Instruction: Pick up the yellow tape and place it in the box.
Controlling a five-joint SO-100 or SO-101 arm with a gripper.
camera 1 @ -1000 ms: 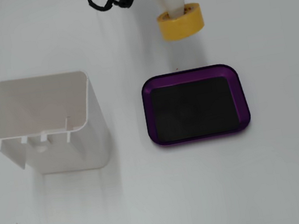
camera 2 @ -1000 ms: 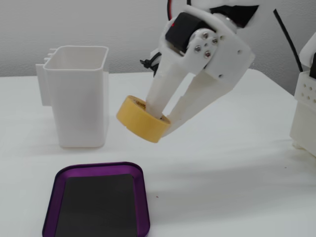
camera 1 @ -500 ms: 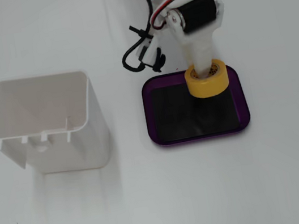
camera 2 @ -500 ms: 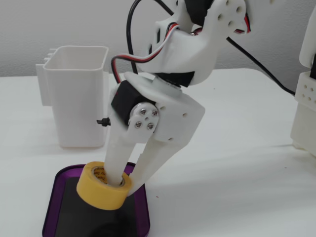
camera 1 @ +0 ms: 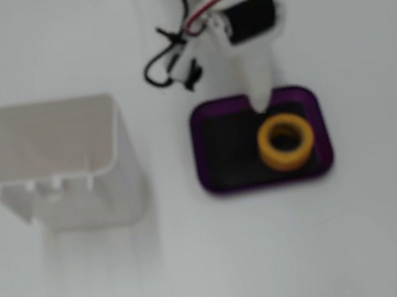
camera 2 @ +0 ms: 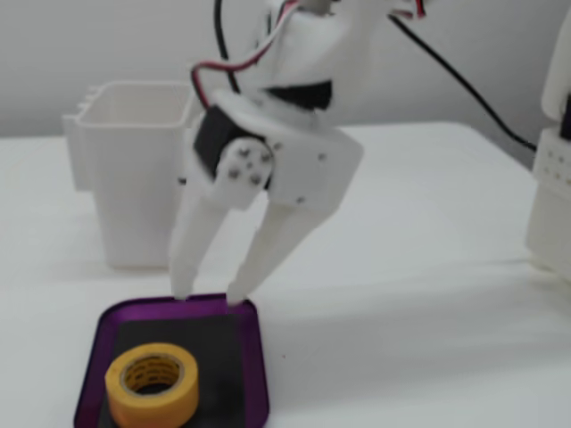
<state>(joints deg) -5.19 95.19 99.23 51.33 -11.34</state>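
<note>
The white surface [camera 1: 337, 247] takes up most of both fixed views and is bare across its lower third in the top-down view. On it, at the left of that view, stands a tall white bin [camera 1: 56, 161], open at the top, with ribs along one outer wall; wide bare room lies between it and the other things. In the low side view the bin [camera 2: 134, 169] stands behind the arm, well apart from the tray.

The white arm [camera 2: 294, 134] with a black motor and red and black wires reaches in from the top of the top-down view. Its jaws [camera 2: 211, 301] are spread apart and hold nothing; the tips hang at the far rim of the box, clear of the tape.

The box [camera 1: 206, 155] is a shallow purple tray with rounded corners and a flat black bottom, lying near the middle of the surface with bare room on all sides.

The yellow tape [camera 1: 286, 141] lies flat inside the box, hole upward, toward the right side in the top-down view. In the side view the tape [camera 2: 153, 385] shows a cardboard core with dark print, too blurred to read.
</note>
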